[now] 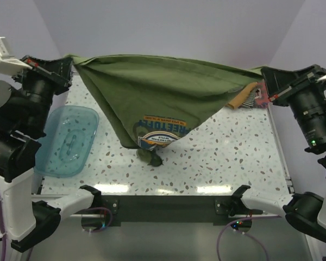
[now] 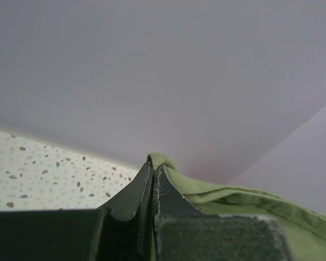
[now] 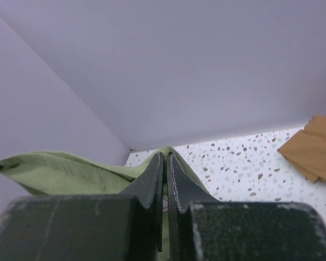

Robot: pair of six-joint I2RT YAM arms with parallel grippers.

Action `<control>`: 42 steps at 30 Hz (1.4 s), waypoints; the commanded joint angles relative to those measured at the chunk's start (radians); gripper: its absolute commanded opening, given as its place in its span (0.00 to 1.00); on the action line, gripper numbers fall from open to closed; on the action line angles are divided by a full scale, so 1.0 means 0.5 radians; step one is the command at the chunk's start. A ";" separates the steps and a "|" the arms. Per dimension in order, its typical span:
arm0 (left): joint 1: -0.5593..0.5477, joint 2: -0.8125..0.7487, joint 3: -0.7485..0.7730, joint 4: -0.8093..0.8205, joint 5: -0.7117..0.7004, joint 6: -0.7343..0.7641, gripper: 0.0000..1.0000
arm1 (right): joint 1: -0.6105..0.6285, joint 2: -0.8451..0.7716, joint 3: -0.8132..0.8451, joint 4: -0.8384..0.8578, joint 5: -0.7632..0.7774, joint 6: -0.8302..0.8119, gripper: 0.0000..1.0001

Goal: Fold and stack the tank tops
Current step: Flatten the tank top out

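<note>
My left gripper (image 1: 65, 66) and right gripper (image 1: 263, 82) are clamped on the olive green print-fronted cloth tank top (image 1: 152, 87), stretched aloft, its tip brushing the speckled counter (image 1: 233, 157). Both pinches seem thin, so a corner could slip.

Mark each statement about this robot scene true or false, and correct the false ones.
1. The left gripper and the right gripper are each shut on the green tank top. True.
2. The green tank top lies folded flat. False: it hangs spread between the grippers, its lowest tip reaching the table.
3. The teal tub sits on the table's left side. True.
4. The tan cloth lies inside the teal tub. False: it lies on the table at the far right, near the right gripper.
</note>
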 commanded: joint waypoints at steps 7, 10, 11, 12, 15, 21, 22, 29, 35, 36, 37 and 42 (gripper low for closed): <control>0.015 0.074 0.121 0.304 -0.020 -0.087 0.00 | -0.006 0.193 0.233 0.247 0.137 -0.321 0.00; 0.015 0.172 0.054 0.387 0.035 -0.090 0.00 | -0.006 0.297 0.175 0.333 0.149 -0.392 0.00; 0.015 0.200 0.036 0.415 0.045 -0.087 0.00 | -0.006 0.328 0.156 0.388 0.146 -0.404 0.00; 0.015 0.258 0.017 0.455 0.057 -0.084 0.00 | -0.009 0.404 0.144 0.422 0.149 -0.426 0.00; 0.018 0.392 -0.075 0.660 0.100 -0.054 0.00 | -0.109 0.618 0.119 0.557 0.000 -0.481 0.00; 0.342 0.916 -0.023 1.273 0.532 -0.170 0.00 | -0.913 1.299 0.572 0.696 -1.108 0.064 0.00; 0.383 1.021 0.172 1.287 0.648 -0.200 0.00 | -0.969 1.565 0.865 0.711 -1.324 0.208 0.00; 0.588 1.587 0.990 1.746 1.171 -0.293 0.00 | -1.245 1.629 0.887 1.529 -1.627 0.541 0.00; 0.840 1.348 0.677 2.011 1.321 -0.458 0.00 | -1.399 1.406 0.681 1.610 -1.698 0.614 0.00; 0.849 1.308 0.519 1.983 1.336 -0.455 0.00 | -1.396 1.359 0.471 1.622 -1.710 0.611 0.00; 0.855 1.265 0.411 1.983 1.355 -0.452 0.00 | -1.399 1.310 0.347 1.628 -1.725 0.611 0.00; 0.855 0.793 -0.539 2.142 1.456 -0.498 0.00 | -1.396 0.805 -0.843 1.674 -1.771 0.562 0.00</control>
